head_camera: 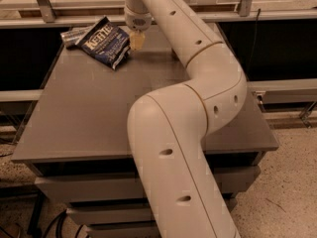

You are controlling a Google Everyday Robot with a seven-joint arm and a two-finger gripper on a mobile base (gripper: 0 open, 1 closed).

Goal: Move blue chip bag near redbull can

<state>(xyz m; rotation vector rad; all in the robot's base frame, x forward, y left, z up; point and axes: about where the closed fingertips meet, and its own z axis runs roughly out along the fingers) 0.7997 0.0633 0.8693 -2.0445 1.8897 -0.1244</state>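
Observation:
The blue chip bag (105,44) lies tilted, its far edge raised, at the far left corner of the grey table (79,113), its white "Kettle" lettering facing up. The redbull can (73,35), slim and silver, lies on its side just behind the bag's left end, touching it or partly under it. My gripper (136,39) points down at the bag's right edge, right beside or touching it. My arm (198,73) reaches from the near right across the table to that corner.
A metal rail and frame posts (42,4) run behind the table's far edge. The table's left edge (34,108) drops off to a dark gap. Drawers (84,187) sit under the tabletop. The arm's thick lower link (173,182) covers the near middle.

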